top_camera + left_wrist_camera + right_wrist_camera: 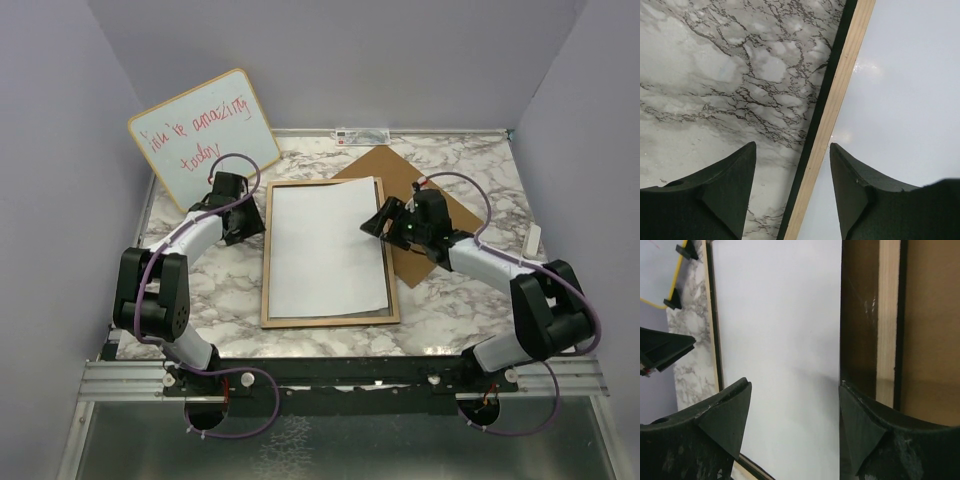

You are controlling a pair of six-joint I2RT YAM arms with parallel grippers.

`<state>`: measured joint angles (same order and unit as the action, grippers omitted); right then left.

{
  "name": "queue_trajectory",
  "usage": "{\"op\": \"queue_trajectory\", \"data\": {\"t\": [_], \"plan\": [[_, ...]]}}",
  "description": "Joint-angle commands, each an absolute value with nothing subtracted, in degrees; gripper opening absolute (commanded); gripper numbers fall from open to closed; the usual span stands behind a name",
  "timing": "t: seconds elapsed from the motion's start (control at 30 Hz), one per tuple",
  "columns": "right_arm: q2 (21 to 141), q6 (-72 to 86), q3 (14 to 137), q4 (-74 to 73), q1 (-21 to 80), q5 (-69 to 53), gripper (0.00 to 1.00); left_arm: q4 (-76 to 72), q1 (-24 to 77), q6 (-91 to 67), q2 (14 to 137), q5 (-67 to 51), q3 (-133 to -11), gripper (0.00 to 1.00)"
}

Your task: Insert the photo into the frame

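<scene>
The photo (pixel 328 250) lies flat with its plain white back up, inside the big wooden picture frame (pixel 330 320). It fills most of the frame. Its far right corner sits up on the far rail.

In my right wrist view, the photo (pixel 775 315) lies under the gap of the right gripper (pixel 795 385). The jaws are apart and hold nothing. One finger hangs over the white sheet. The other is right at the photo's right edge, next to the light wood rail (pixel 888 315).

In my left wrist view, the left gripper (pixel 792 147) has its jaws apart too. They stand on both sides of the frame's left rail (pixel 840 90). One finger is over the table and one is over the white sheet (pixel 910 100). I cannot tell if they touch anything.

The frame lies on the grey and white marble table (pixel 440 310). A flat brown board (pixel 395 165) pokes out from under the frame's far right corner. A small whiteboard with red writing (pixel 205 135) leans at the far left.
</scene>
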<state>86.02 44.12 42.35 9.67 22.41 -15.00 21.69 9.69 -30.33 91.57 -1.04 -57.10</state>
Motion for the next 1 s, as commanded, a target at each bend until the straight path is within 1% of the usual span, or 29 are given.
{"op": "queue_trajectory", "data": {"t": [0.0, 0.13, 0.27, 0.33, 0.5, 0.67, 0.97], "plan": [[81.95, 38.99, 46.19, -4.70, 22.36, -2.61, 0.76, 22.93, 9.23, -29.36, 90.85, -1.29, -59.96, 0.63], [80.65, 36.19, 48.63, -9.27, 21.68, 6.01, 0.77, 23.03, 9.23, -29.92, 91.46, -2.21, -61.72, 0.64], [83.10, 36.43, 52.13, -11.71, 19.18, 6.70, 0.76, 22.86, 9.23, -30.41, 92.97, -3.38, -63.64, 0.65], [85.75, 36.39, 53.98, -12.87, 18.53, 4.73, 0.76, 22.65, 9.23, -30.41, 93.68, -3.42, -64.44, 0.65], [92.92, 35.36, 57.54, -14.47, 18.32, -2.99, 0.80, 22.32, 9.23, -30.03, 94.68, -3.72, -66.91, 0.67], [99.32, 33.71, 61.08, -15.12, 18.20, -8.71, 0.81, 21.58, 9.32, -29.58, 95.80, -7.04, -69.59, 0.68], [102.95, 28.42, 64.05, -13.11, 18.26, -22.14, 0.81, 20.47, 11.15, -32.16, 100.23, -13.55, -75.76, 0.68]]}}
